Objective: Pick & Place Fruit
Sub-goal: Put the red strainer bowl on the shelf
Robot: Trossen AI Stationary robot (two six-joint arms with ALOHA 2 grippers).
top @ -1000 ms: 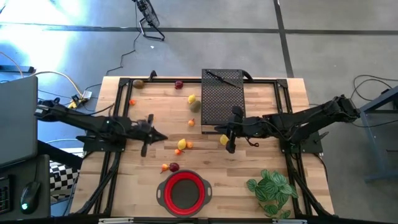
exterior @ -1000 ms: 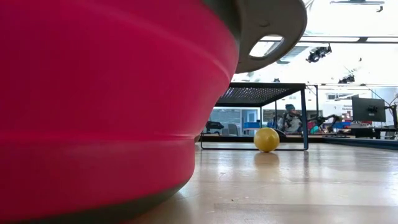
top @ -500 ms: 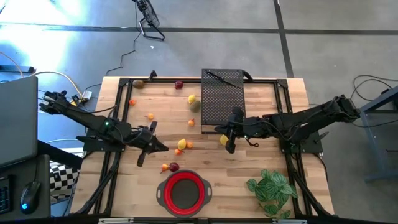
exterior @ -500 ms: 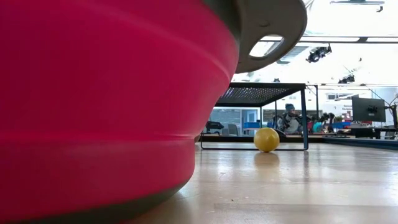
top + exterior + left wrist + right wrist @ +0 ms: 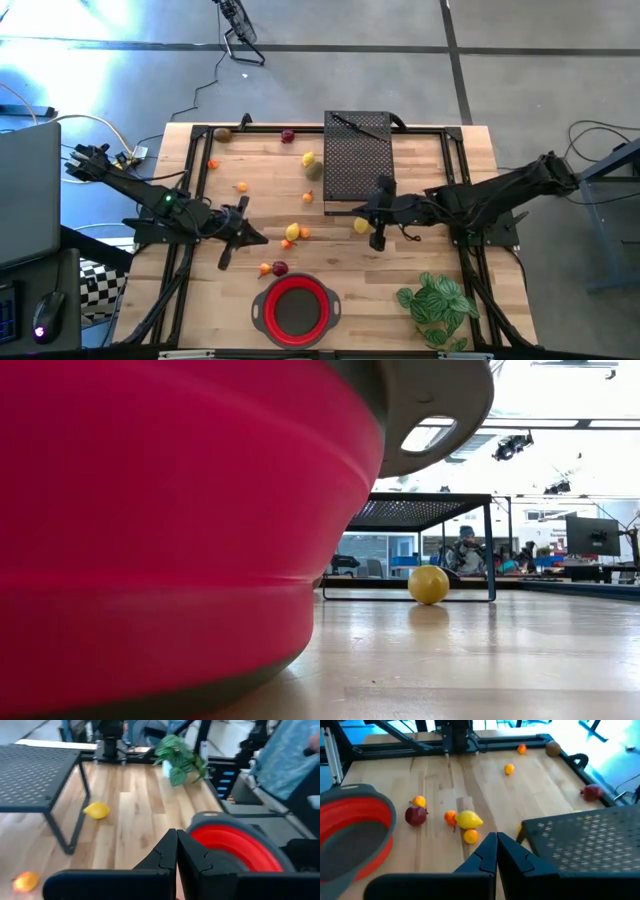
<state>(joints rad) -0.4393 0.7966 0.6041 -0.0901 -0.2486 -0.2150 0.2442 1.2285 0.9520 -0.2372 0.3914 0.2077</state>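
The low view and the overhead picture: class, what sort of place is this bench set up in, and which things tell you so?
Probably a robotics lab or workshop. The wooden table stands on bare concrete floor with loose cables; a monitor and ceiling lights show behind; a laptop sits beside the left arm.

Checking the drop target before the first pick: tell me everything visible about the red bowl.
The red bowl is round, with stepped, collapsible-looking red walls like silicone, a grey floor and a grey rim with a handle tab that has a slot. It sits upright on the wooden table at the near edge, centred between the arms, and looks empty. Nothing touches it; a dark red fruit and an orange fruit lie just beyond it.
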